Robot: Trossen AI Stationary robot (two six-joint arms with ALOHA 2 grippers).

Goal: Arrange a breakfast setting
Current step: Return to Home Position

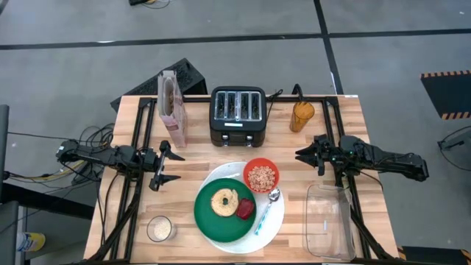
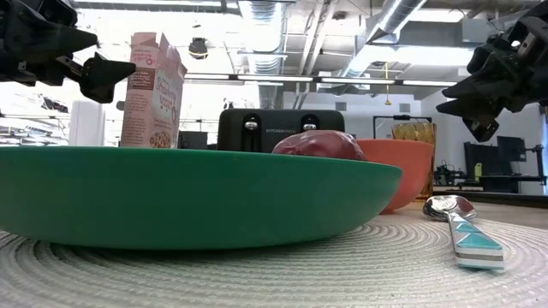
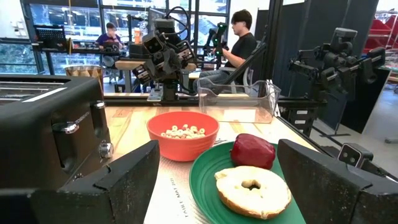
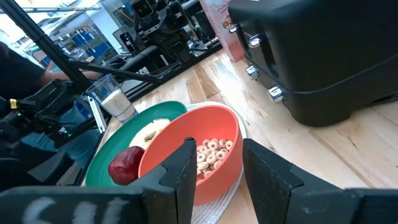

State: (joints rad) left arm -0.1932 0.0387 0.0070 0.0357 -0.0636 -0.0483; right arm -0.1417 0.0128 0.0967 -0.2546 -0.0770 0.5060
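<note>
A large white round plate (image 1: pixel 274 224) lies near the table's near edge; in the low view its surface looks woven (image 2: pixel 342 265). On it rests a green plate (image 1: pixel 210 217) with a bagel (image 1: pixel 224 202) and a small red food item (image 1: pixel 245 209). A red bowl (image 1: pixel 261 175) of cereal rings stands at its far right rim. A teal-handled spoon (image 1: pixel 268 211) lies on its right part. My left gripper (image 1: pixel 165 165) hovers open to the left of the plates. My right gripper (image 1: pixel 303 156) hovers open to the right of the bowl. Both are empty.
A black four-slot toaster (image 1: pixel 237 115) stands at the far middle, a cereal box (image 1: pixel 173 109) to its left, and an orange glass (image 1: pixel 302 116) to its right. A clear plastic tub (image 1: pixel 329 221) lies near right. A small glass (image 1: pixel 160 229) stands near left. People sit in the room beyond (image 3: pixel 239 37).
</note>
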